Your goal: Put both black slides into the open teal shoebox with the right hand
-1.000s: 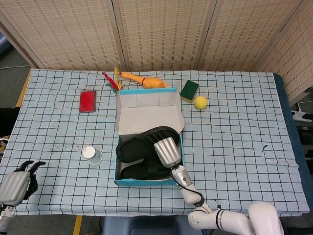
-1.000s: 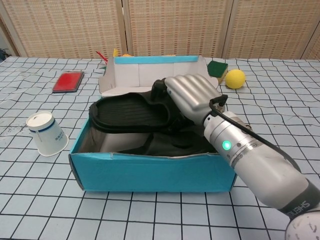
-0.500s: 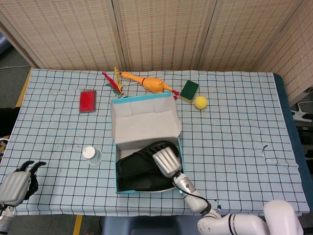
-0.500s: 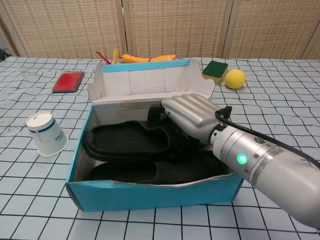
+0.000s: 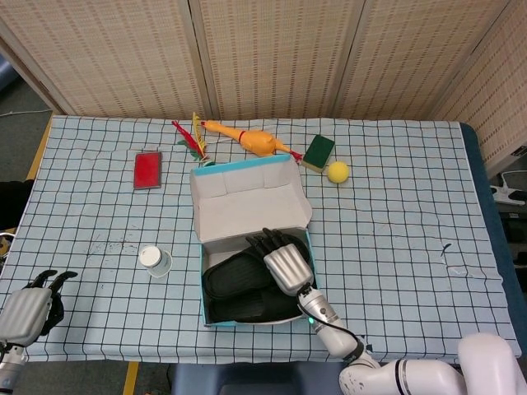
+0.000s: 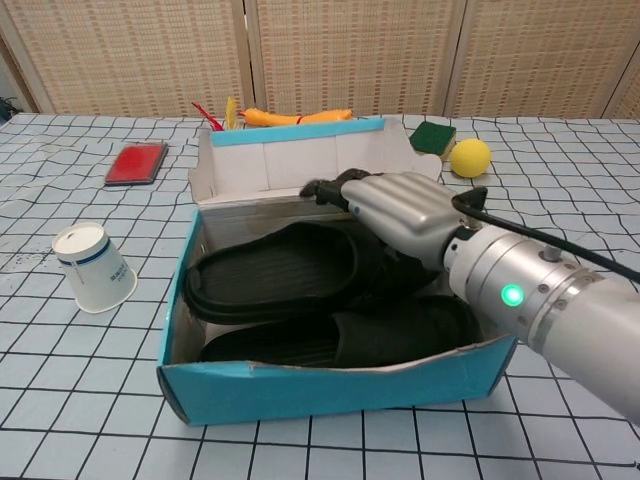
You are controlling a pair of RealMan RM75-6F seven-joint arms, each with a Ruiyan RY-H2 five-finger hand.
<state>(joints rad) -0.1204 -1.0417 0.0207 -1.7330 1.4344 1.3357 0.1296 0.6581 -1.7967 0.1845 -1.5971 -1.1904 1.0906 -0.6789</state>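
Observation:
The teal shoebox (image 5: 204,280) (image 6: 330,390) stands open at the table's near middle, its lid (image 5: 249,202) (image 6: 290,165) tipped back. Both black slides lie inside: one (image 5: 235,278) (image 6: 265,275) towards the back, the other (image 5: 243,306) (image 6: 340,340) along the front wall. My right hand (image 5: 286,262) (image 6: 400,208) hovers palm down over the right end of the back slide, fingers stretched out, holding nothing. My left hand (image 5: 29,309) hovers over the table's near left corner, empty, in the head view only.
A white paper cup (image 5: 154,260) (image 6: 92,266) lies left of the box. Behind the box are a red flat case (image 5: 147,169) (image 6: 136,162), a rubber chicken (image 5: 251,140) (image 6: 295,117), a green sponge (image 5: 319,151) (image 6: 432,137) and a yellow ball (image 5: 337,172) (image 6: 470,157).
The box slid towards me, then slightly right. My right hand let go of the back slide, which settled into the box, and its fingers straightened.

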